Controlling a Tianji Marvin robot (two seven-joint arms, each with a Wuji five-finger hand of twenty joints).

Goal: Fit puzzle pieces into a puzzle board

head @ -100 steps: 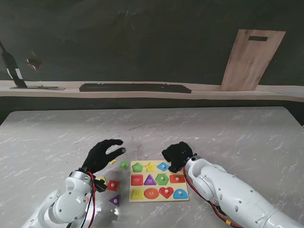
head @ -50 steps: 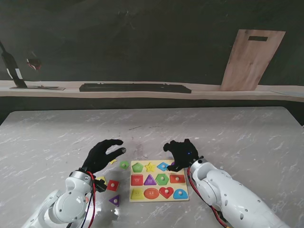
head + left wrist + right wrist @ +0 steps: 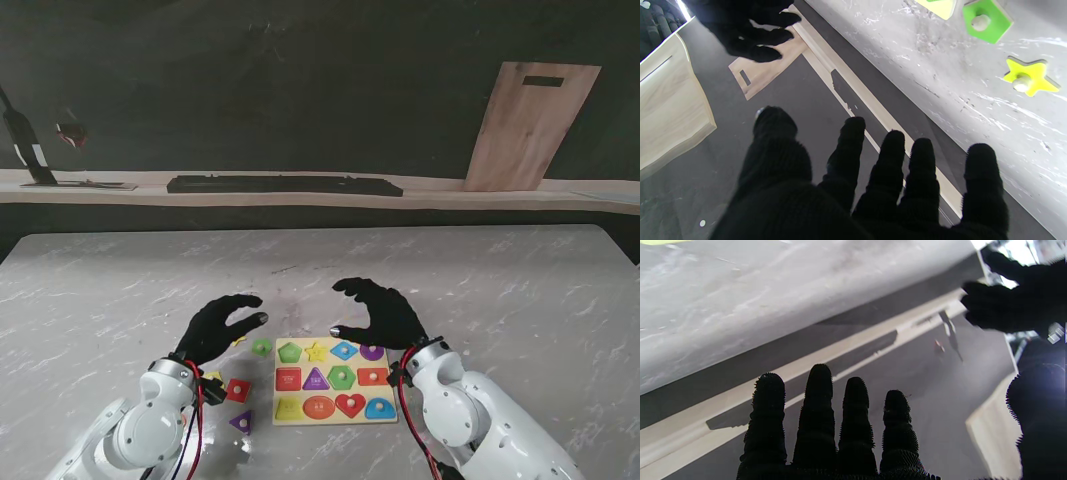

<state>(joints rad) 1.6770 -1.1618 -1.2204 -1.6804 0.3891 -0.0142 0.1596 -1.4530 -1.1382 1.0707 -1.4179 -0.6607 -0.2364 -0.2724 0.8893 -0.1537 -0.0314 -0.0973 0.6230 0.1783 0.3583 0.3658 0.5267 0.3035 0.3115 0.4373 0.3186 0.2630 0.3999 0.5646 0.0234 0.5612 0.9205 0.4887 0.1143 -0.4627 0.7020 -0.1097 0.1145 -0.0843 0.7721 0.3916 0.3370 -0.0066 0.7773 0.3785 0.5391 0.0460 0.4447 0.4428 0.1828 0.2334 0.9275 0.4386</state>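
Stand view: my right hand (image 3: 380, 312) hovers with fingers spread, holding nothing, over the puzzle board's (image 3: 335, 414) far right corner. My left hand (image 3: 215, 327) is spread and empty above loose pieces (image 3: 238, 390) left of the board on the tabletop (image 3: 500, 280).

Stand view: left hand (image 3: 218, 328) covers part of the yellow piece (image 3: 238, 340) beside it. Print on the board pieces (image 3: 316, 379) too small to read. Right wrist view: yellow object (image 3: 660, 241) cut by frame edge (shape unidentifiable), left hand blurred.
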